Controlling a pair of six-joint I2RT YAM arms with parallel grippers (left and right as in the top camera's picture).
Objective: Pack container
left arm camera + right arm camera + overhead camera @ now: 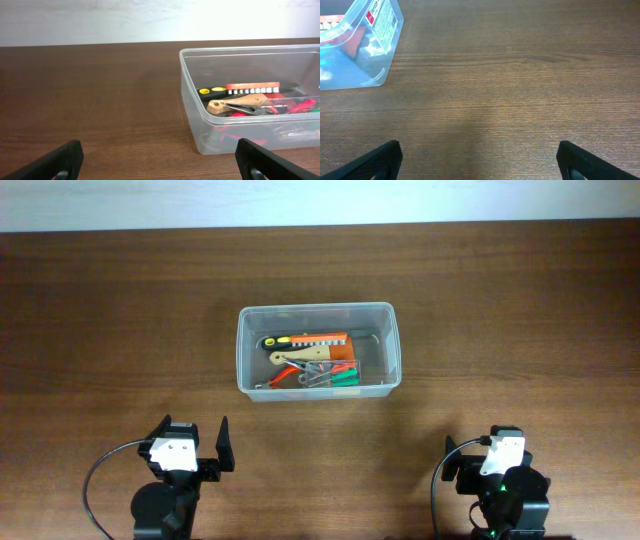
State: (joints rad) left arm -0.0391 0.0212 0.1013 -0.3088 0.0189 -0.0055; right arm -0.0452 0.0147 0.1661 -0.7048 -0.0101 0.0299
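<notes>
The container (243, 352) is a clear rectangular tub standing in the middle of the wooden table. It holds several hand tools: a yellow-and-black screwdriver (280, 341), an orange bit holder (322, 339), red-handled pliers (300, 372) and green-handled pieces (346, 377). My left gripper (193, 430) is open and empty at the near left, well short of the tub. In the left wrist view the left gripper (160, 162) faces the tub's left end (191, 102). My right gripper (487, 448) is open and empty at the near right. In the right wrist view the right gripper (480, 160) is over bare wood, with a tub corner (380, 47) at upper left.
A pale wall or surface (320, 200) runs along the table's far edge. Black cables (95, 480) loop beside each arm base at the near edge.
</notes>
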